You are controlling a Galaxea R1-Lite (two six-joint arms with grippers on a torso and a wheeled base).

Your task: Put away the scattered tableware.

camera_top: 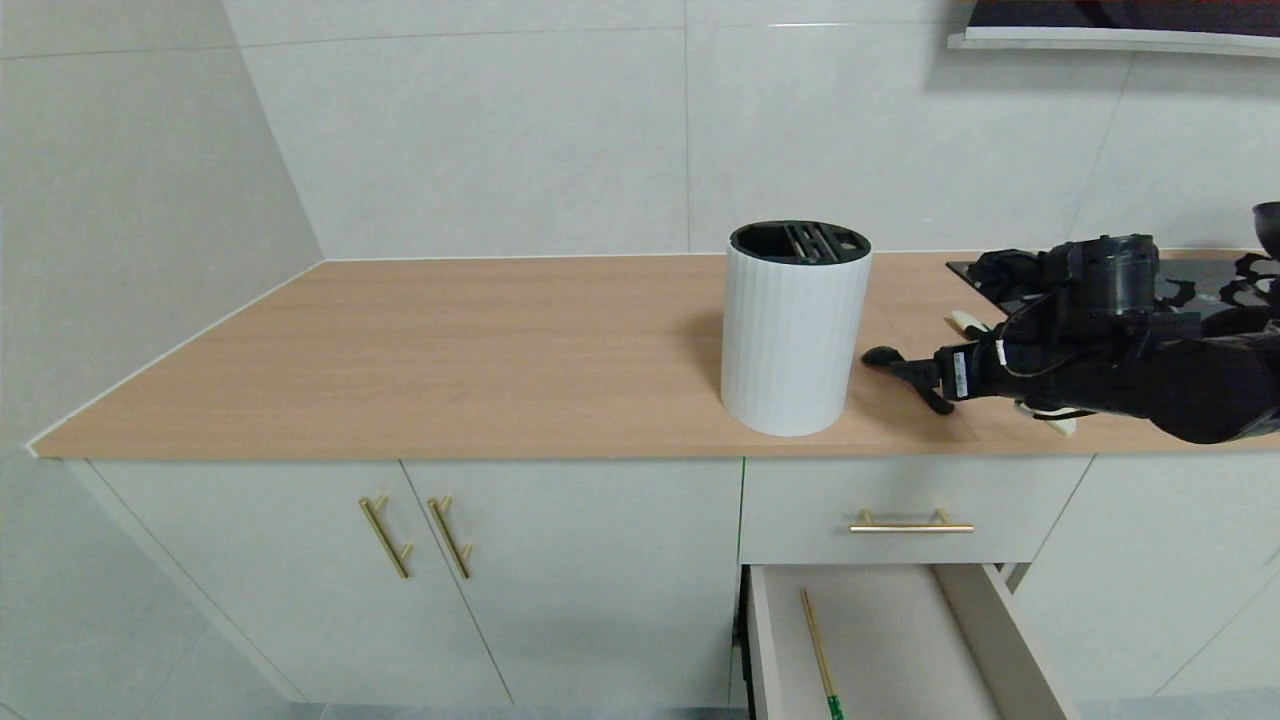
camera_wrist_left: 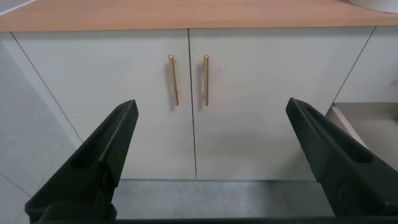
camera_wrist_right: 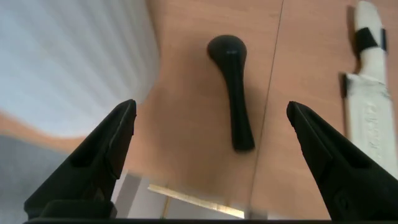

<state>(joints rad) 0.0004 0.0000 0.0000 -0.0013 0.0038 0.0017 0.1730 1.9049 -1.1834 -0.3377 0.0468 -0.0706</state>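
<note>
Chopsticks [camera_top: 818,640] lay in the drawer [camera_top: 965,600], but the spoon [camera_wrist_right: 233,93] sat on the counter [camera_top: 500,350] under the wide-open right gripper [camera_wrist_right: 210,112].

Holder [camera_top: 796,340] on counter [camera_top: 450,350]; spoon [camera_top: 884,356] just right of it; chopsticks [camera_top: 818,650] in open drawer [camera_top: 890,640] below.

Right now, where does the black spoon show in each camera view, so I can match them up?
Head view: black spoon on the countertop, between white holder and right gripper.
Right wrist view: black spoon between the open jaws, white holder alongside.
Left wrist view: faces cabinet doors under the countertop.
Shared landmark: the countertop.
</note>
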